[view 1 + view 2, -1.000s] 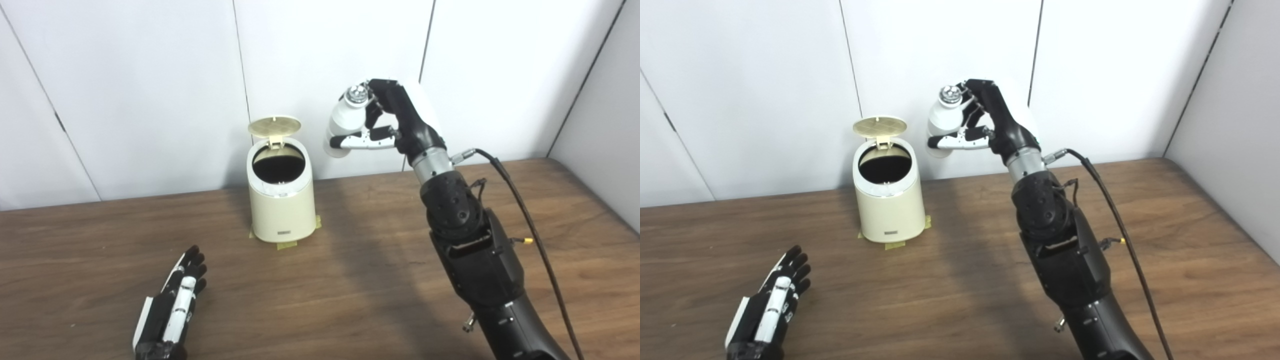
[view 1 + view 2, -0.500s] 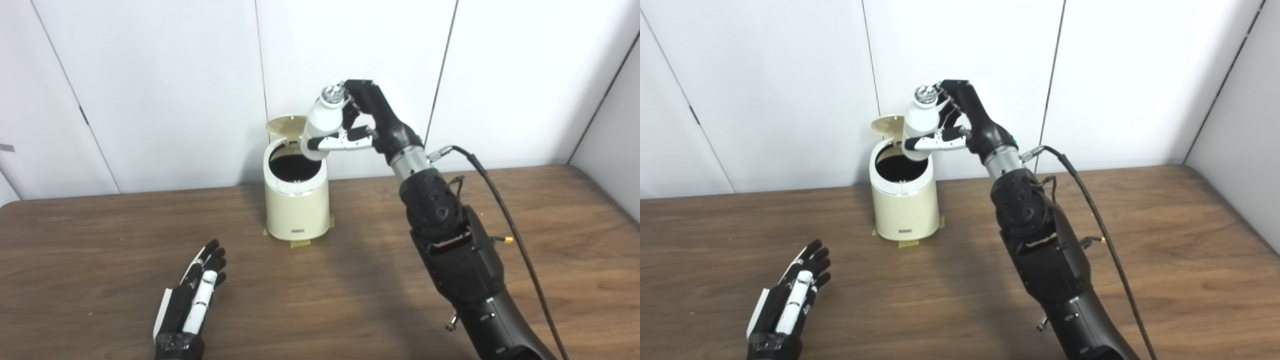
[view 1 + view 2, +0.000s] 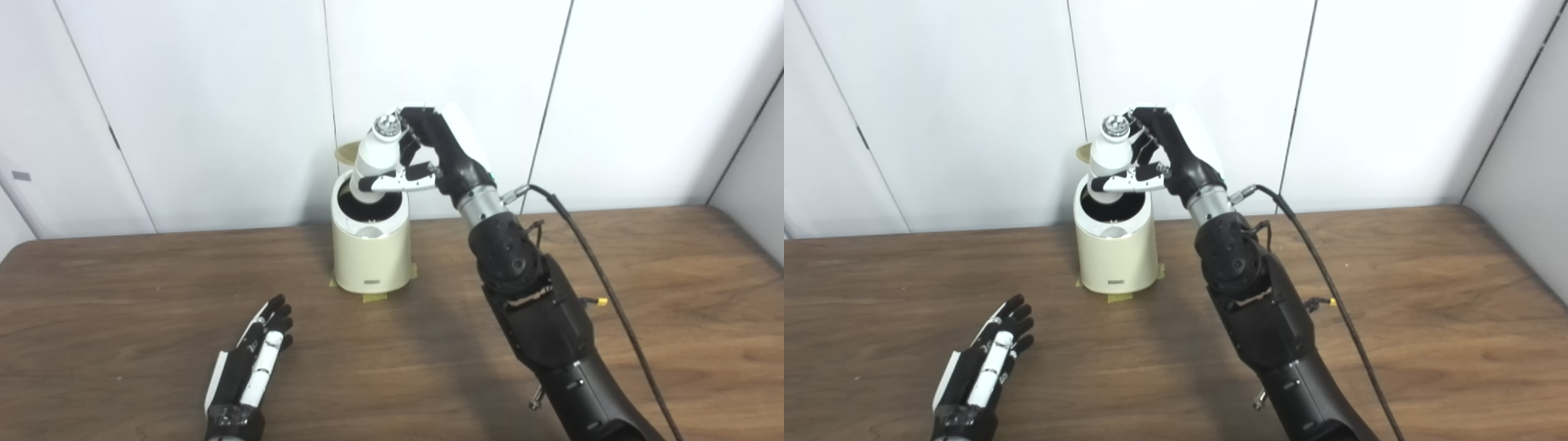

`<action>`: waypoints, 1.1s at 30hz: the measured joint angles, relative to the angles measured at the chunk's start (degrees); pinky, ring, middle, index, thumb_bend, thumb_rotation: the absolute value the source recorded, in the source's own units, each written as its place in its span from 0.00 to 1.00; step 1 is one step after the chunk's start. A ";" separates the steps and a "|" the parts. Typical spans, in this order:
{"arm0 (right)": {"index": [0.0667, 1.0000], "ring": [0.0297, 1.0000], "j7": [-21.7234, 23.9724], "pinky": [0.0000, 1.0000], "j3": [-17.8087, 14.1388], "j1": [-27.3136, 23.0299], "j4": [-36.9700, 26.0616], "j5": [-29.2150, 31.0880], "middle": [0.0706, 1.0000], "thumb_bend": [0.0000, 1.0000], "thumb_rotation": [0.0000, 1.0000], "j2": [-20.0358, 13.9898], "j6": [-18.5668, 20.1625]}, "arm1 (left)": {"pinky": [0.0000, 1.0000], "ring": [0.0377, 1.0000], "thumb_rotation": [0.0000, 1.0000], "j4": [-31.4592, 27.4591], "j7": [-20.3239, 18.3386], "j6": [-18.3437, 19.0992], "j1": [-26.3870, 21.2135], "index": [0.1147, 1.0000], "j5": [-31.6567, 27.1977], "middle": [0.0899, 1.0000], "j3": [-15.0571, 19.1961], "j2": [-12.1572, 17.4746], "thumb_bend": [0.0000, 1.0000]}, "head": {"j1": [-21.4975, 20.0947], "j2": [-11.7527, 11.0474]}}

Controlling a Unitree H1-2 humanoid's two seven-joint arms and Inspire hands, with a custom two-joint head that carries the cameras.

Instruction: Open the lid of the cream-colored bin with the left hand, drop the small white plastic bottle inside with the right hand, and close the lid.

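Right hand grips the small white bottle, fingers wrapped around its body, holding it upright directly above the open mouth of the cream-colored bin. Behind the bottle, the lid stands raised. Left hand hovers above the wooden bench, fingers extended, holding nothing.

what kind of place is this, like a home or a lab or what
Most likely a lab or robot test booth, not a home. Plain white wall panels close in a bare wooden table, and the cream-colored bin is taped down to the tabletop with yellowish tape.
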 measured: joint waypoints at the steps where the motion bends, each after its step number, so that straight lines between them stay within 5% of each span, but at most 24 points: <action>1: 0.45 0.40 -0.37 0.36 -0.06 -0.03 1.05 0.03 0.47 0.52 0.00 0.21 -0.45 | 0.91 0.91 0.71 0.00 0.05 0.00 0.02 0.93 0.04 0.90 -0.05 -0.03 0.59 | 0.26 -0.18; 33: 0.44 0.42 -11.18 0.36 0.36 -2.38 17.26 -1.78 0.45 0.50 0.00 2.61 -11.61 | 0.92 0.91 0.72 -1.66 0.47 -0.06 0.43 0.93 0.09 0.90 -1.12 -0.58 0.60 | 0.70 0.79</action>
